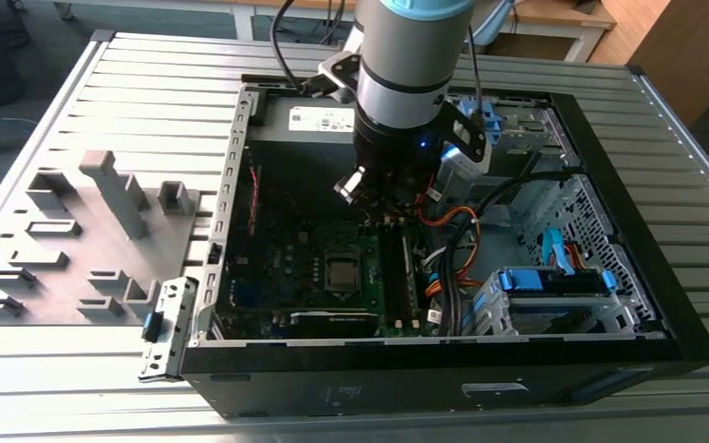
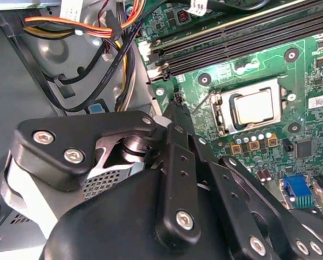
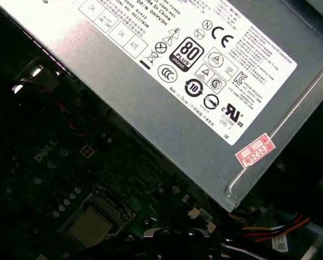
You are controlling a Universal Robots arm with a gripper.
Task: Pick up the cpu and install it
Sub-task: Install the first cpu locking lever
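Second wrist view: cpu (image 2: pixel 254 106) lies in its socket, claw (image 2: pixel 176 110) just beside

Pale and silvery, the cpu sits flat inside the silver socket frame (image 2: pixel 222 111) on the green motherboard (image 2: pixel 305 76). The frame borders it on every side, and a thin wire lever (image 2: pixel 202 102) angles out from the frame's edge nearest the claw. In the first wrist view the cpu (image 3: pixel 91 226) shows as a dull square in the same frame, near the long edge of the grey power-supply box (image 3: pixel 167 81).

The claw's black tip points at the board beside the lever, apart from the cpu. The claw is closed, with nothing in it.

In the exterior view the claw (image 1: pixel 377 203) hangs over the motherboard inside the open computer case (image 1: pixel 687 332), between the power-supply box (image 1: pixel 311 118) and the socket frame (image 1: pixel 342 268). Past the socket, in the second wrist view, long black memory slots (image 2: pixel 243 32) run across the board. A bundle of orange, red and yellow cables (image 2: pixel 80 23) crosses the grey case wall.

A blue drive caddy (image 1: pixel 558 281) sits in the case toward the exterior view's right. The case lies on a slatted metal tabletop (image 1: pixel 133 101), with a grey fixture plate (image 1: pixel 84 249) just beside it on the exterior view's left.
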